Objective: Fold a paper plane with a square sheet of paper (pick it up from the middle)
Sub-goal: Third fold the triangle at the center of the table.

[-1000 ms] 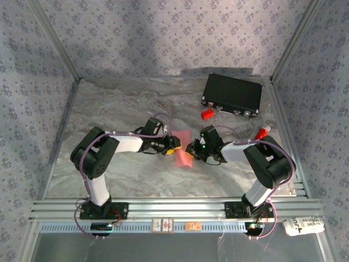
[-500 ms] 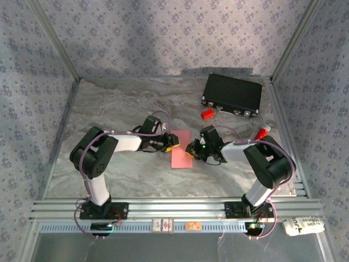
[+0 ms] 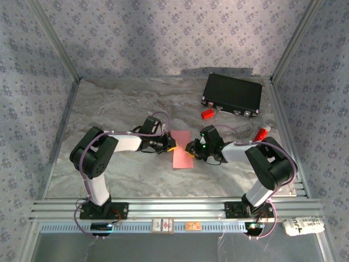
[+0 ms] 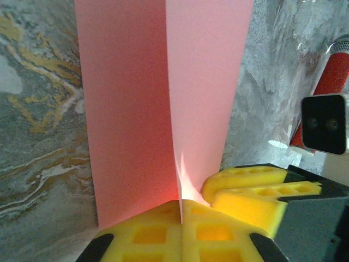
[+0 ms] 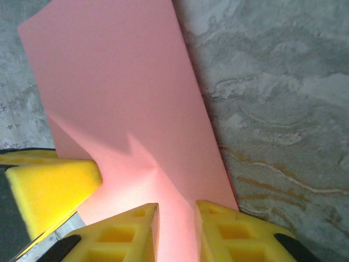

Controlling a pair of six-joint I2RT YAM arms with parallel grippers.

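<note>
We see the sheet of paper (image 3: 181,150) on the marbled table (image 3: 114,103), near its middle and between the two grippers. From above it shows as a narrow salmon-pink rectangle with its long side running away from the arm bases. The left gripper (image 3: 173,146) meets the sheet's left edge. In the left wrist view its yellow pads are pressed together with no gap, and a straight crease down the sheet runs right into the seam between them, so we read it as clenched on the paper. The right gripper (image 3: 190,148) sits at the opposite edge, close to the left one. In its own wrist view its two yellow fingers (image 5: 229,232) stand apart with pink paper lying in the gap, neither pad pressing on it, so we take this hand as released. Well apart from all this, a black case (image 3: 232,94) lies at the far right, a small red block (image 3: 206,114) just before it, and a red-and-white tube (image 3: 263,132) nearer the right wall
</note>
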